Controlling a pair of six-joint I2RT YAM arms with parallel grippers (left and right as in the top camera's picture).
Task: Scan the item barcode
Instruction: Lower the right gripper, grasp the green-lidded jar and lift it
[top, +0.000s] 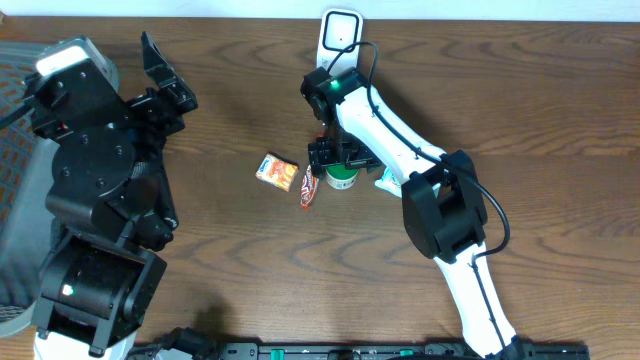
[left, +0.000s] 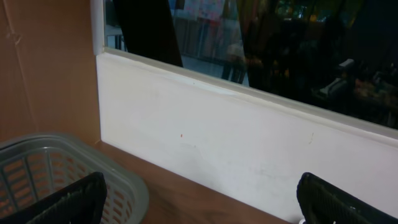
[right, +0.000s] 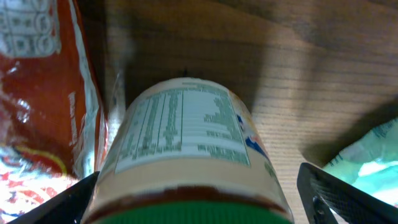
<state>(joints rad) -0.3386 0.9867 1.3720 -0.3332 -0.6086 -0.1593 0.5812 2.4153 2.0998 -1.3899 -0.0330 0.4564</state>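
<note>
Dark brown wood with a long wavy grain makes up the table (top: 230, 250). From the left wrist camera, a smooth white ledge (left: 217, 137) runs behind it under a dark window pane.

At the table's 12 o'clock edge stands a white scanner (top: 340, 30) with rounded corners. Near the centre is the jar (right: 186, 143), a cylinder with a cream paper label printed in fine green text and a glossy green lid (top: 342, 180).

The right gripper (top: 335, 155) hangs over the jar with its claw released. The black ribbed fingers (right: 342, 199) flank the jar, and bare wood shows between the jar and the finger at its 3 o'clock. Whether the finger at 9 o'clock touches the jar cannot be told.

Just beside the jar at 9 o'clock lies a crinkled red foil packet (top: 308, 190). Further out the same way is a small orange carton (top: 277, 171). At the jar's 3 o'clock is a pale teal and white wrapper (top: 388, 182).

The left gripper (top: 168, 75), black and matte, sits at the table's 10 o'clock. Its claw is released, spread wide on nothing.

Next to it is a grey plastic basket (left: 124, 180) with slotted walls and a rounded rim. Its contents cannot be made out.
</note>
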